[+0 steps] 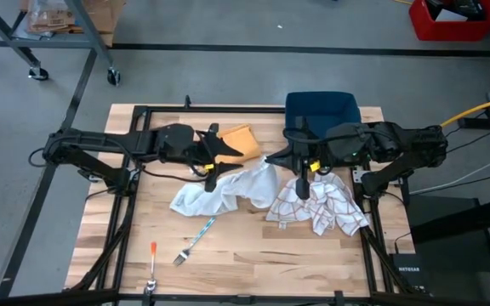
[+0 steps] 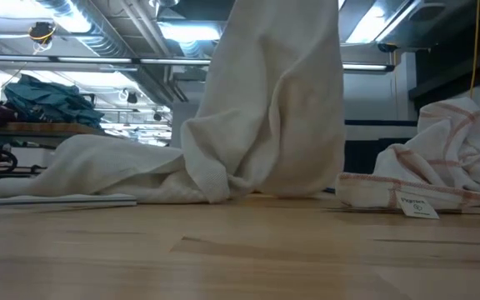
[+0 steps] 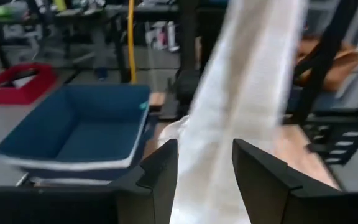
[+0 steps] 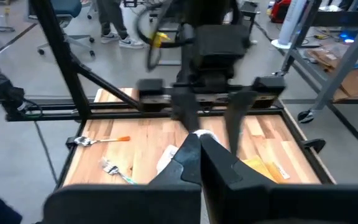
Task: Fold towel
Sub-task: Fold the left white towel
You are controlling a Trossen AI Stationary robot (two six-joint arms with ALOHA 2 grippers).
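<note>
Left gripper (image 3: 204,168) straddles the white towel (image 1: 228,191), fingers parted; right gripper (image 1: 303,189), nearer its raised end, pinches it.

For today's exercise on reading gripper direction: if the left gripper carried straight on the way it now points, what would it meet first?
Most likely the white towel, which hangs between the left gripper's open fingers; the blue bin lies beyond, off to one side.

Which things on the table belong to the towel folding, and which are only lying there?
Belong to the job:
white towel, with the left gripper and right gripper over it.

Only lying there:
checked towel
blue bin
orange cloth
fork
spoon
</note>
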